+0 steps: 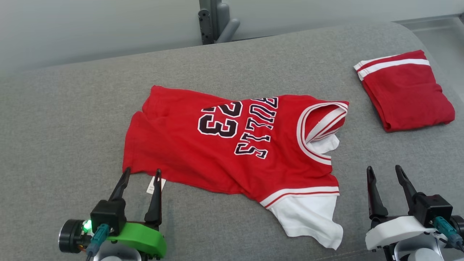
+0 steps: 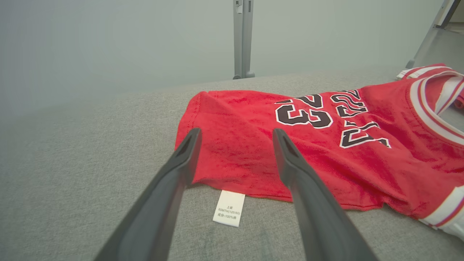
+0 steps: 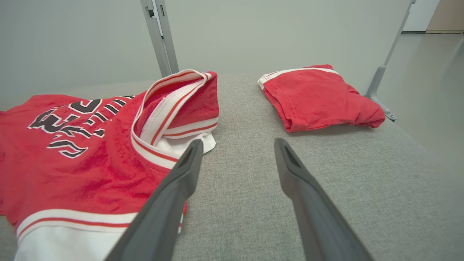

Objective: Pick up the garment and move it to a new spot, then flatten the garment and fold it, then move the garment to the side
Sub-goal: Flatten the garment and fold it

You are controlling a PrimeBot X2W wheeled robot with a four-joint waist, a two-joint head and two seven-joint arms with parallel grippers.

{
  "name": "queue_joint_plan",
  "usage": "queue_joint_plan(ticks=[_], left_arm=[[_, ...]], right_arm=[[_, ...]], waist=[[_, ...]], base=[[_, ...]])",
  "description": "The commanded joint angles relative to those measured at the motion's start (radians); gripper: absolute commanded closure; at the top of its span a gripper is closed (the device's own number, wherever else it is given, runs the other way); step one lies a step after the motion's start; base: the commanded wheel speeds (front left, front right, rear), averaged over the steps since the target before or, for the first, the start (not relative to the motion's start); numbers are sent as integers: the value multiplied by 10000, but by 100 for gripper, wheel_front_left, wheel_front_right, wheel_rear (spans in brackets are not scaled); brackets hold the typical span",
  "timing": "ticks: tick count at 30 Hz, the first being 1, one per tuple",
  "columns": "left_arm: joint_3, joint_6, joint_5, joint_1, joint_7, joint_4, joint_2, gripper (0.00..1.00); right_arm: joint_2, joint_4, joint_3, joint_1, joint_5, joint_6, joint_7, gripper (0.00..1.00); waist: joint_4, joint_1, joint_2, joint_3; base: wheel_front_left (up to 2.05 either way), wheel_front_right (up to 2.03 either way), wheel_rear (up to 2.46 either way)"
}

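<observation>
My left claw is released. Its two dark fingers are spread wide with nothing between them, and the tips are near the lower hem of the red jersey. The tips don't touch the cloth but hang clear above it. A white care label pokes out from under that hem and lies on the grey fabric-topped desk, between the two fingers and a little short of their tips.

The jersey lies spread face up, just ahead of the left claw and stretching away to its right. It is not fully flat, and soft wrinkles run across the body. The black "23" and lettering are ahead and to the right of the left claw. The striped collar stands partly open at the far right end of the jersey. A white sleeve trails off the near edge, between my two claws.

My right claw is also released, fingers apart and empty, over bare desk. The collar is just ahead and to its left, close beside its left finger in the right wrist view. A second, folded red garment with white stripes lies well ahead of the right claw, slightly to its right and apart from the jersey. A grey metal post rises beyond the far edge of the desk.
</observation>
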Motion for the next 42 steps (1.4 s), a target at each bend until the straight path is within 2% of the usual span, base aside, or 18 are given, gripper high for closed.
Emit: queue_joint_plan(ticks=[1,7,13,14,16,18,22,31,42], left_arm=[[315,-77,235,435,-32,-5,-136,0],[2170,-737,975,1623,-33,396,-657,0],[3596,-2128,1647,2393,-35,885,-1173,0],[3940,-2661,1846,2571,-35,966,-1342,0],[4321,-3160,2129,2696,-35,950,-1509,0],[4644,-3563,2363,2841,-34,998,-1680,0],[5308,-4102,2861,2985,-34,1035,-1980,0],[6051,-4701,3516,3094,-36,1092,-2424,0],[6329,-4916,4032,2967,-37,1031,-2856,0]], right_arm=[[-33,-69,-24,199,-113,-14,-28,0],[-25,-133,250,453,-531,-14,-28,0],[-28,-151,647,716,-629,-14,-28,0],[-33,-173,690,828,-541,-14,-28,0],[-28,-160,781,923,-442,-14,-28,0],[-31,-134,849,1007,-372,-14,-28,0],[-31,-152,977,1125,-247,-14,-28,0],[-30,-156,1071,1112,-131,-14,-28,0],[-28,-205,1013,979,-208,-14,-28,0]], waist=[[592,0,11,-543],[963,0,11,-946],[1300,0,11,-1185],[1360,0,11,-1228],[1399,0,11,-1263],[1407,0,11,-1304],[1340,0,11,-1319],[1172,0,11,-1263],[1066,0,11,-1182]], base=[[0,0,0],[0,0,0],[0,0,0],[0,0,0],[0,0,0],[0,0,0],[0,0,0],[0,0,0],[0,0,0]])
